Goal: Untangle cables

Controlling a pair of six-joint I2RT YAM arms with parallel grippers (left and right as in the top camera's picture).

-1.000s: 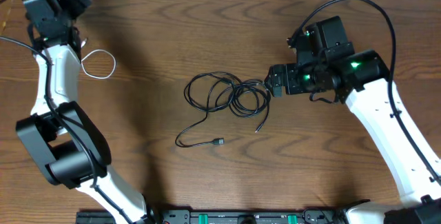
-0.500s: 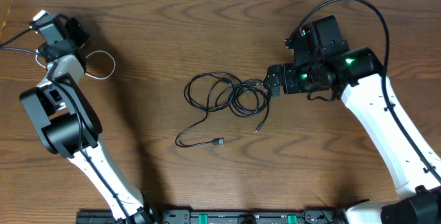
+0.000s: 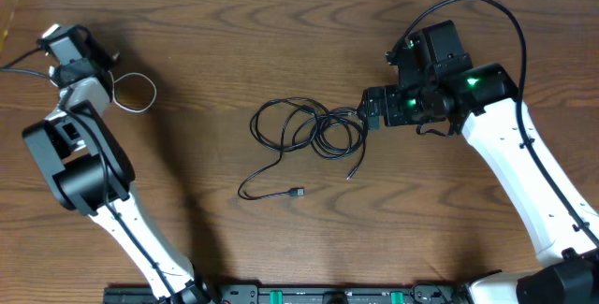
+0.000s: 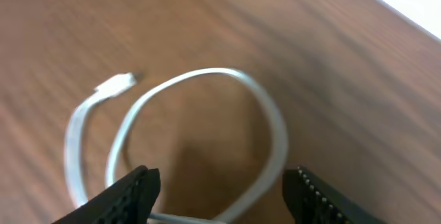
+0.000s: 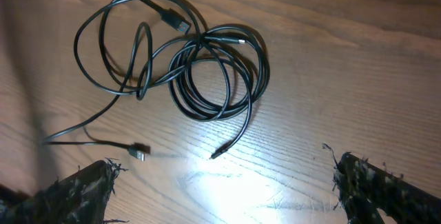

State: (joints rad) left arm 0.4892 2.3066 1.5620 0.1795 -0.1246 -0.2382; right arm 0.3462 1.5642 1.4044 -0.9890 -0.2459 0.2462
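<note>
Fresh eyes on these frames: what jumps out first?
The black cables lie mid-table as one knot, a tight coil overlapping looser loops with plug ends trailing out. The right gripper hovers open at the knot's right edge. Far left, the white cable lies alone in a small loop, the left gripper open over it.

Left pincer (image 4: 222, 180) parted; right pincer (image 5: 224, 165) agape.

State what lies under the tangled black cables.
Only the brown wooden tabletop shows through the loops of the thin black cables. Where strands cross, the lower ones are covered.
</note>
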